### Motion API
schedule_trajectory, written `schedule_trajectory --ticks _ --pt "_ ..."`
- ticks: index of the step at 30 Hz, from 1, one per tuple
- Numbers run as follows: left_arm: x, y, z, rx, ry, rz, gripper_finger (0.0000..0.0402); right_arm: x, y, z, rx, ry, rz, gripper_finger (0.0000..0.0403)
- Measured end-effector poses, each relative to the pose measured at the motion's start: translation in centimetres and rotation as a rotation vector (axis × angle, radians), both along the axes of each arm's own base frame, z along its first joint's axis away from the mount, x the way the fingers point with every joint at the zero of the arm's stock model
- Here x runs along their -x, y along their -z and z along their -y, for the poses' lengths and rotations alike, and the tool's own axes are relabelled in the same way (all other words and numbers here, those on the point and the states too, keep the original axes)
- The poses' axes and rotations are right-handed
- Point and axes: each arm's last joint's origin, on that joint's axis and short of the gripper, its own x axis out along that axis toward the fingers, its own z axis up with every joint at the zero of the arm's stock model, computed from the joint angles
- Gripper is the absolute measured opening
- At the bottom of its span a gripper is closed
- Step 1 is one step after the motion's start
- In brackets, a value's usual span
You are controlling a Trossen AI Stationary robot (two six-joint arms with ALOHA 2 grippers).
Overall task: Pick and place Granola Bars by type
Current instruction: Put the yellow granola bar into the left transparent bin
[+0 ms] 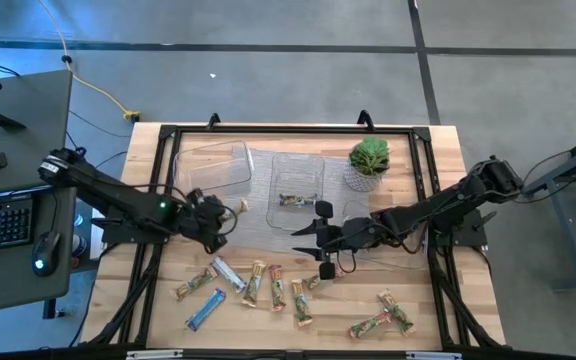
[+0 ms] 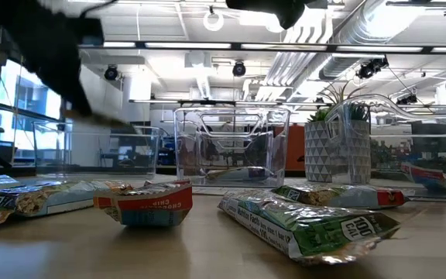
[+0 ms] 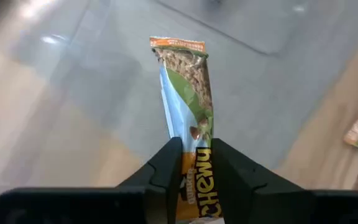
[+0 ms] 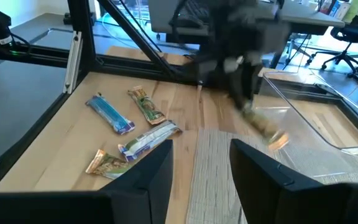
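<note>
My left gripper (image 1: 224, 213) (image 3: 194, 148) is shut on a green and orange granola bar (image 3: 185, 81) over the grey mat, between the two clear trays. My right gripper (image 1: 313, 250) (image 4: 201, 149) is open and holds nothing; it hovers over the mat near the middle of the table. The right wrist view shows the held bar (image 4: 265, 129) slanting down from the left gripper. Several more bars (image 1: 268, 288) lie flat on the wood near the table's near edge. One bar (image 1: 293, 200) lies in the middle tray. My left gripper pinches the bar between its two fingers at one end (image 3: 196, 138). The fingers lie along the bar. The rest of the bar sticks out past the fingertips to its orange crimped end (image 3: 176, 43). The bar is lifted clear of the mat and slants downward.
A clear tray (image 1: 213, 165) stands at the far left and another (image 1: 298, 178) at the far middle. A potted plant (image 1: 368, 165) stands to the right of them. Loose bars lie near the right near corner (image 1: 383, 317). A black frame (image 1: 288, 130) edges the table.
</note>
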Motion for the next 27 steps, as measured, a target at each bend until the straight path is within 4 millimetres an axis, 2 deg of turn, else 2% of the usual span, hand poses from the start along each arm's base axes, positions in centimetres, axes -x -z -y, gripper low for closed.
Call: schedule_trajectory --ticks 7,9,11,14,19,23,27 --pt "0.9 -8.0 -1.0 -0.228 -0.158 0.068 0.0075 0.0 0.0 0.0 -0.001 0.0 0.004 0.0142" --pt "1.1 -9.2 -1.6 -0.264 -0.192 0.072 0.0075 0.0 0.0 0.0 -0.001 0.0 0.004 0.0142" --pt "1.3 -9.4 -2.4 -0.267 -0.232 0.035 0.0075 0.0 0.0 0.0 -0.007 0.001 0.004 0.0142" --pt "1.7 -8.1 -4.2 -0.262 -0.316 -0.08 0.0075 0.0 0.0 0.0 -0.009 0.002 0.004 0.0142" --pt "1.9 -4.1 -7.3 -0.19 -0.49 -0.198 0.0075 0.0 0.0 0.0 -0.01 0.002 0.003 0.0142" --pt "1.9 -0.8 -9.3 -0.052 -0.582 -0.201 0.0075 0.0 0.0 0.0 -0.012 0.002 0.004 0.0142" --pt "2.0 1.7 -11.2 -0.002 -0.6 -0.181 0.0075 0.0 0.0 0.0 -0.012 0.003 0.004 0.0142"
